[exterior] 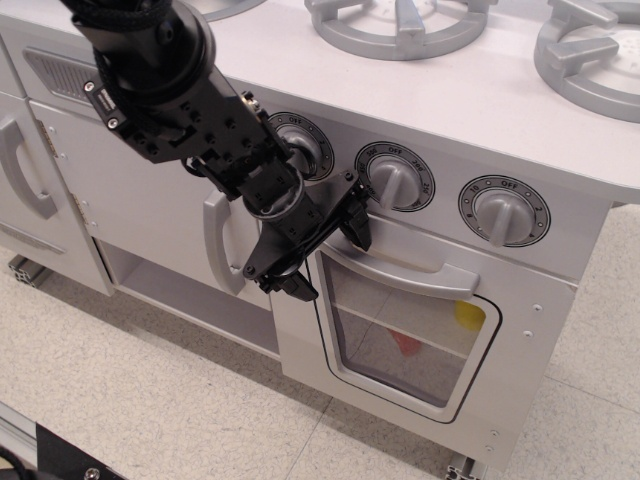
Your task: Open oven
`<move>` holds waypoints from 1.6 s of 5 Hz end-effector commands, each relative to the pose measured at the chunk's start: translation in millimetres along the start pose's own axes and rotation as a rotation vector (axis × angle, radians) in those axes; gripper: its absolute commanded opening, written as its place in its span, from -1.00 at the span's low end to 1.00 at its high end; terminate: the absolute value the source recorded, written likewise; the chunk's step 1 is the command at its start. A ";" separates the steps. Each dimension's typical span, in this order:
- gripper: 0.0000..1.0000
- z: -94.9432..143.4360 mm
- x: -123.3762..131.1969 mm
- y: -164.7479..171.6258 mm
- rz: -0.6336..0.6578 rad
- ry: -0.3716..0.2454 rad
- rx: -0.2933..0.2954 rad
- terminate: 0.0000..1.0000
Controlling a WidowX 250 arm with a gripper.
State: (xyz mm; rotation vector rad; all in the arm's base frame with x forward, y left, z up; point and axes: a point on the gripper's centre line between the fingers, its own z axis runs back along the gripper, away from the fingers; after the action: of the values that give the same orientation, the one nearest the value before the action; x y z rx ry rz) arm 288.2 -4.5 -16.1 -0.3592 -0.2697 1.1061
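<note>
So the black gripper [325, 245] sits about mid-frame with its jaws spread wide, nothing held. One finger is up by the left end of the silver handle [400, 268], the other hangs lower at the door's left edge. The oven [420, 330] fills the centre-right of the frame, door shut, window showing something yellow and red inside. Handle runs off to the right of the gripper. Three knobs [395, 180] sit right above, so it's tight up there. A cabinet door handle [215, 240] is just left. Floor [150, 400] below is roomy.
</note>
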 end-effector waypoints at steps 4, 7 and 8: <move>1.00 15.5 -35.7 36.9 -0.107 0.064 0.106 -1.00; 1.00 70.1 -47.8 37.0 -0.243 0.137 0.233 -1.00; 1.00 90.1 -48.6 28.7 -0.345 0.062 0.328 -1.00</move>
State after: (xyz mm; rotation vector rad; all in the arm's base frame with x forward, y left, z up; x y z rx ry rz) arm 209.5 -24.1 43.7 -0.0239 -0.0569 0.7759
